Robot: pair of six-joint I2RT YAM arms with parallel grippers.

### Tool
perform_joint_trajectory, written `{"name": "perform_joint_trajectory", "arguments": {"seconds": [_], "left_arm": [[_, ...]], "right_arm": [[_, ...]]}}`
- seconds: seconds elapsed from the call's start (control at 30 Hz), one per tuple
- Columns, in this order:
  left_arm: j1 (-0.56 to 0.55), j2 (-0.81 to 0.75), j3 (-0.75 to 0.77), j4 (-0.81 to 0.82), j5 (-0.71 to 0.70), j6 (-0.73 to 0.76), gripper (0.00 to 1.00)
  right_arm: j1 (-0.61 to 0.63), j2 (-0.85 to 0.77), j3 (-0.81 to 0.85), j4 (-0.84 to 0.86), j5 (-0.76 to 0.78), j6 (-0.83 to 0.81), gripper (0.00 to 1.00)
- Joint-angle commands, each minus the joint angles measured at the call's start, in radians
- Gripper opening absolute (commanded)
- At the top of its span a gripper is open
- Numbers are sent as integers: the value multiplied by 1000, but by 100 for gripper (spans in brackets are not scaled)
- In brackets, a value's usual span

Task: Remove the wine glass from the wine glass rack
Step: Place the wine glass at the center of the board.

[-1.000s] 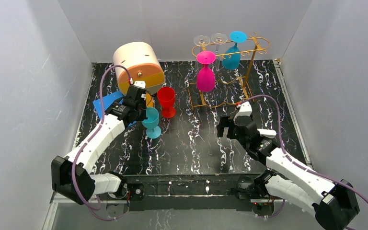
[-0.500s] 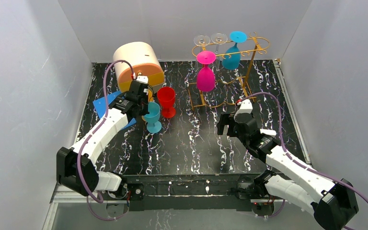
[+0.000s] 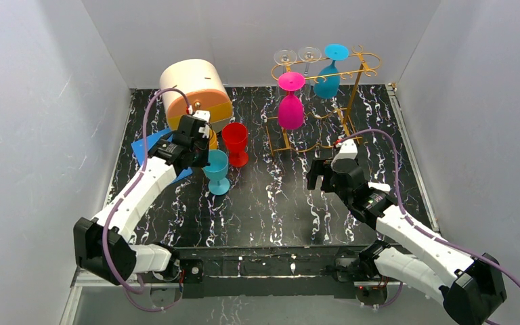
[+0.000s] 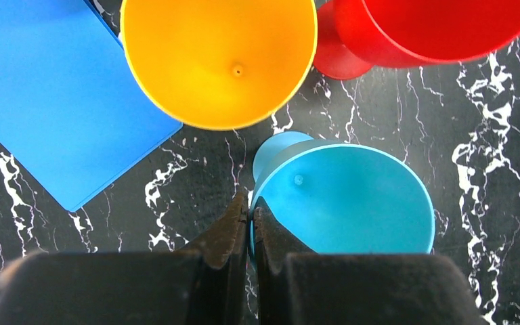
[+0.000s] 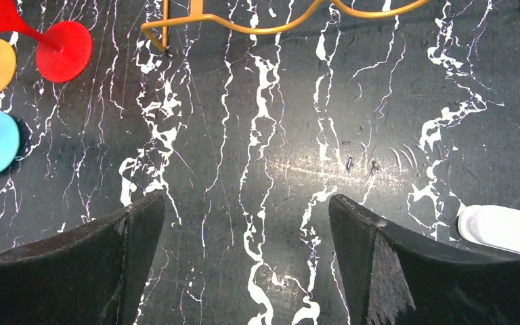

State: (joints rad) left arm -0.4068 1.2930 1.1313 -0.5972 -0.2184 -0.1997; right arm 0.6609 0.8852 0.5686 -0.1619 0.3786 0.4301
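The golden wire wine glass rack [image 3: 354,73] stands at the back right; its base rail shows in the right wrist view [image 5: 271,26]. A pink glass [image 3: 290,108], a blue glass [image 3: 327,80] and two clear glasses [image 3: 286,57] hang upside down from it. My left gripper [image 3: 202,154] is shut on the rim of a light blue wine glass [image 3: 215,169], seen from above in the left wrist view [image 4: 352,196], left of the rack. Its foot is on or just above the table. My right gripper [image 3: 317,180] is open and empty in front of the rack, above bare table [image 5: 247,203].
A red glass [image 3: 235,141] and an orange glass [image 4: 217,61] stand upright just beyond the light blue one. A blue sheet [image 3: 150,145] lies to their left. A beige and orange cylinder [image 3: 193,91] sits at the back left. White walls close in the black marbled table [image 3: 271,210].
My left arm has shifted slightly, carrying the light blue glass a little toward the red glass and back. My right arm has barely moved and stays open.
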Motion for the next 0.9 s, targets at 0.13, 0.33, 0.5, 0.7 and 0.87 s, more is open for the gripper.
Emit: {"name": "perform_joint_trajectory", "arguments": {"seconds": [0.13, 0.33, 0.5, 0.7, 0.87], "left_arm": [[5, -77, -19, -74, -28, 14, 0], [5, -14, 27, -65, -38, 10, 0], [6, 2, 6, -31, -41, 0, 0], [9, 25, 4, -36, -70, -14, 0], [11, 7, 4, -29, -71, -14, 15]], "right_arm": [[-6, -12, 48, 24, -17, 1, 99], [-6, -14, 52, 25, -33, 4, 99], [-6, -28, 52, 13, -26, 10, 99], [-7, -55, 55, 25, -28, 34, 99], [-7, -40, 93, 10, -28, 36, 99]]}}
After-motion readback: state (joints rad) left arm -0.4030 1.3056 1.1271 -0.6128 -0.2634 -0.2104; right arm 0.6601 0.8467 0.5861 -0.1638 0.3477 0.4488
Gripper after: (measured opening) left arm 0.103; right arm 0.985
